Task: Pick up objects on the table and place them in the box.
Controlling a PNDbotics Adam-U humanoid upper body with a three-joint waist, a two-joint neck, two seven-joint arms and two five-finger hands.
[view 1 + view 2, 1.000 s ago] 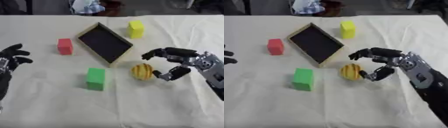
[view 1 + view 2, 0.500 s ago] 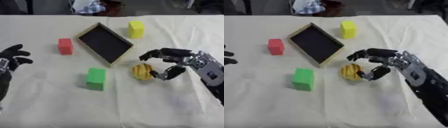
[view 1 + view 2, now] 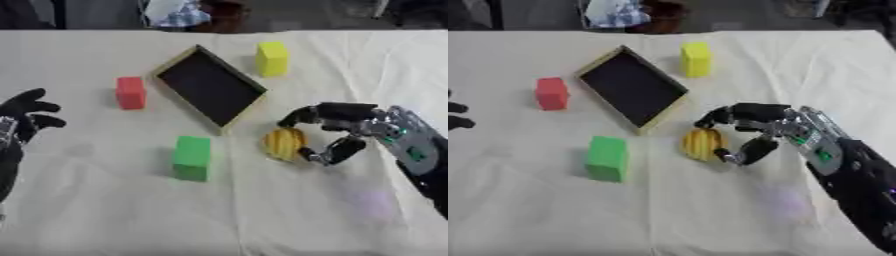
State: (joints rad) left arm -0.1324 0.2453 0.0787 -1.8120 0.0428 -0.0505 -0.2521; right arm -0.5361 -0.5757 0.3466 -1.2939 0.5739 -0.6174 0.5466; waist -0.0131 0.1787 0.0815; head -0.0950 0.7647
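The right hand [image 3: 350, 131] has moved in a little, and its curled fingers now cup the yellow striped croissant [image 3: 284, 143] near the dark wooden box [image 3: 208, 86]. The left hand [image 3: 24, 114] stays open at the left edge. A cream cloth [image 3: 131, 210] covers the table.

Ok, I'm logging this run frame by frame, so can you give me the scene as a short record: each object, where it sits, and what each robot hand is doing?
box: dark-lined tray, set askew at table centre, nothing visible in it
yellow block: beyond the box, to its right
red block: left of the box
green block: nearer than the box
yellow croissant: at the box's near right corner
right robot hand: fingers curled around the yellow croissant from its right, contact unclear
left robot hand: idle at the left edge, fingers relaxed
table: covered in cream cloth
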